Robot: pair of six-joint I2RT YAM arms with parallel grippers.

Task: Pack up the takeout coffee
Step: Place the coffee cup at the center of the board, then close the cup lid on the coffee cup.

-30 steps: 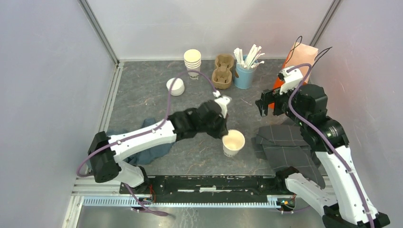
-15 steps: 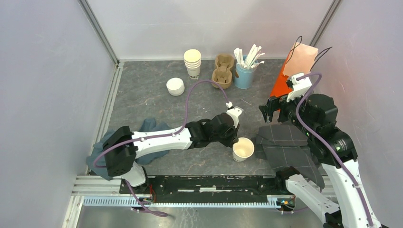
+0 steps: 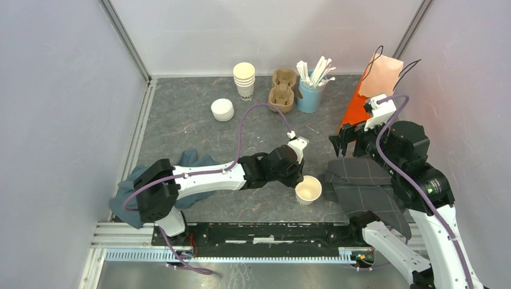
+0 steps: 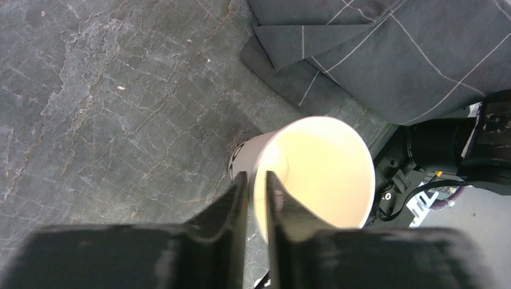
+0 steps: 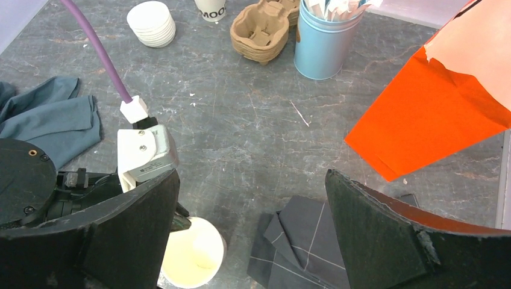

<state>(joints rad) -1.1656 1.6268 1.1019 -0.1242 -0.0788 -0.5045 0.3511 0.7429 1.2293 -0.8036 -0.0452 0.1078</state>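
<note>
On the grey counter (image 3: 181, 120), the right end effector (image 3: 339, 141) hangs spread wide above the checked cloth (image 3: 361, 180), holding nothing. The left end effector (image 4: 255, 180) straddles one wall of the lidless paper cup (image 3: 308, 189), jaws almost together; whether they pinch it I cannot tell. The cup stands upright just beside the cloth. To release well, I judge: part the jaws fully, rise straight off the rim without tipping it, then go for the lid stack (image 3: 222, 109).
</note>
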